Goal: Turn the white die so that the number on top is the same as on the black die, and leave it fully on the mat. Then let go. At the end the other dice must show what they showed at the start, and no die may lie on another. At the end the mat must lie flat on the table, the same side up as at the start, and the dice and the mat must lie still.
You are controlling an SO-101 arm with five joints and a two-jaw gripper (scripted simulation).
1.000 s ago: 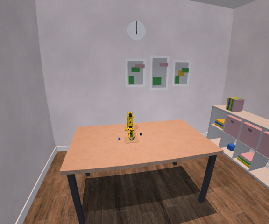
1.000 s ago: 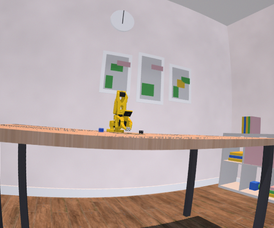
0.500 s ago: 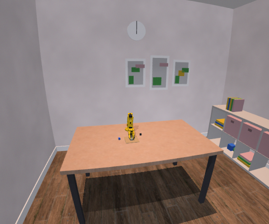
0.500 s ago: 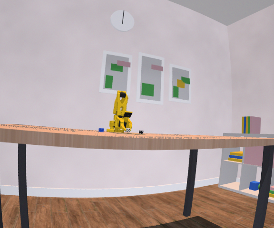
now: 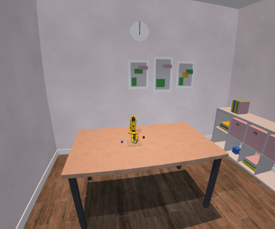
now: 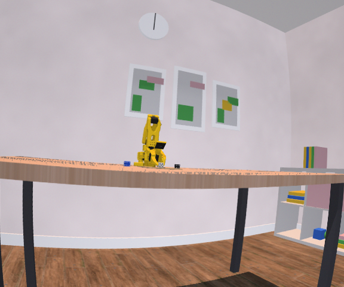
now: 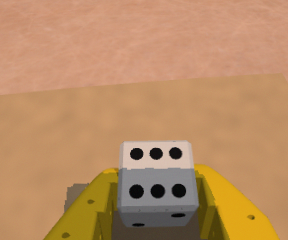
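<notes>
My yellow gripper is shut on the white die, low over the tan mat. In the wrist view the die sits between the two yellow fingers; a face with six pips in two rows of three faces the camera. Whether the die touches the mat I cannot tell. The black die lies on the table to the right of the mat. Its top number is too small to read.
A blue die lies on the table left of the mat. The wooden table extends widely around. A shelf unit stands at the right wall.
</notes>
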